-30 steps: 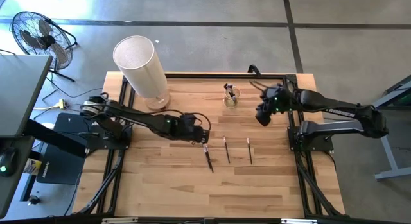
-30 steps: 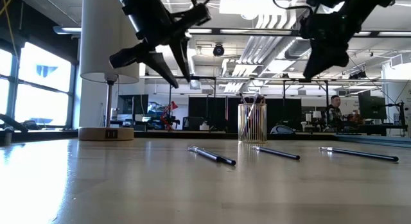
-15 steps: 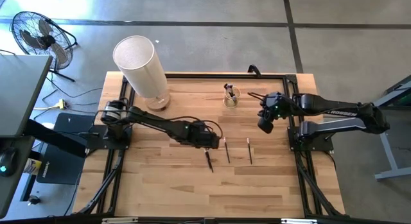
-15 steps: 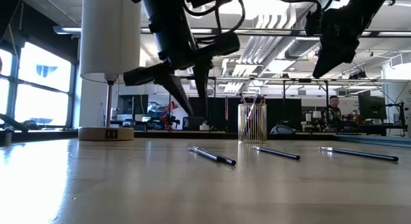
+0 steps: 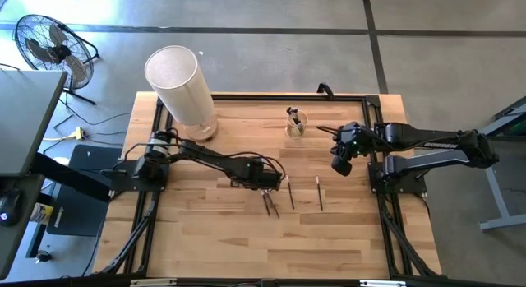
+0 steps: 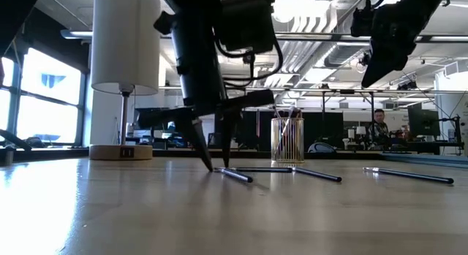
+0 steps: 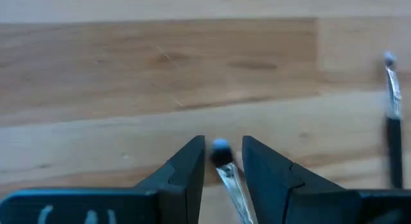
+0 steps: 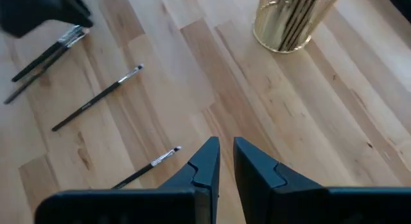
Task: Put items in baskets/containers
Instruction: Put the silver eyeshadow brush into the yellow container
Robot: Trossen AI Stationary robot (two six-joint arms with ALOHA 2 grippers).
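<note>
Four thin dark makeup brushes lie flat on the wooden table: two close together at the left, the middle one (image 5: 290,193) and the right one (image 5: 320,193). The small yellowish glass cup (image 5: 295,125) stands near the far edge with several brushes upright in it. My left gripper (image 7: 223,144) points straight down, open, its fingertips at the table top on either side of a left brush's bristle end (image 7: 219,147), as the low view (image 6: 217,166) also shows. My right gripper (image 5: 338,162) hovers to the right of the cup, open by a narrow gap and empty.
A tall white cylinder on a wooden base (image 5: 176,85) stands at the table's far left corner. Black frame rails (image 5: 246,96) run along the table's edges. Bare wood lies toward the near edge. A person (image 6: 379,127) sits far off in the room behind.
My left gripper has moved toward the table's right and down, tipping from a slant until its fingers point straight down, and it now straddles a left brush's bristle end. My right gripper has drifted a little toward the near edge, away from the cup.
</note>
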